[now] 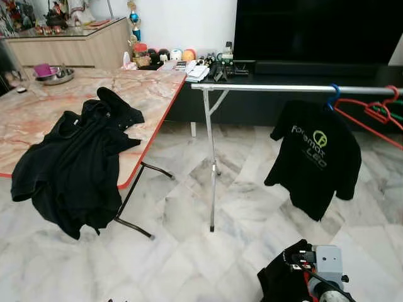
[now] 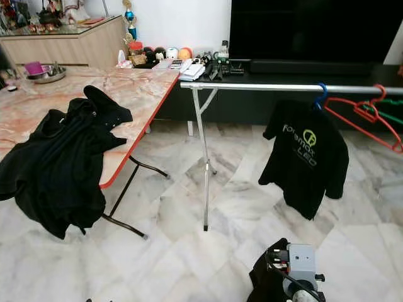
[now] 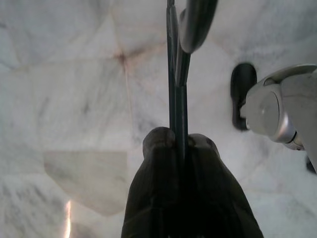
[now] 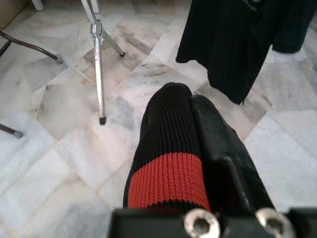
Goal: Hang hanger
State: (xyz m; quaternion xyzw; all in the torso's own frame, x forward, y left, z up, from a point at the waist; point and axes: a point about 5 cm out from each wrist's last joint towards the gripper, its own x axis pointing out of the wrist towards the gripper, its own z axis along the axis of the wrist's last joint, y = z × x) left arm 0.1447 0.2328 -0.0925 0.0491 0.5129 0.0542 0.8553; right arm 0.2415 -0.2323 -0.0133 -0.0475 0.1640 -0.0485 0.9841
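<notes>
A thin dark-green wire hanger (image 3: 177,99) was pinched between the closed black fingers of the left claw (image 3: 181,144), its shaft running straight out from the fingertips over the pale marble floor (image 3: 74,99). The right claw (image 4: 190,106), its fingers pressed together and one sheathed in a black knit sleeve with a red band, hung low above the same floor with nothing in its grip.

Ahead stood a silver metal clothes rail (image 1: 296,89) on a thin folding leg. From it hung a black T-shirt with a green-and-white chest logo (image 1: 315,157) on a blue hanger (image 1: 332,95), with empty red hangers (image 1: 371,113) just beside it near the rail's right end and a green one partly behind them.

To the robot's left, a crumpled black hooded garment (image 1: 75,163) lay draped over the edge of a red-rimmed marble-pattern folding tabletop (image 1: 145,88); a metal bowl (image 1: 55,75) sat at its far side. Behind the rail ran a low dark cabinet crowded with small ornaments (image 1: 170,56), below a large black screen (image 1: 315,28).
</notes>
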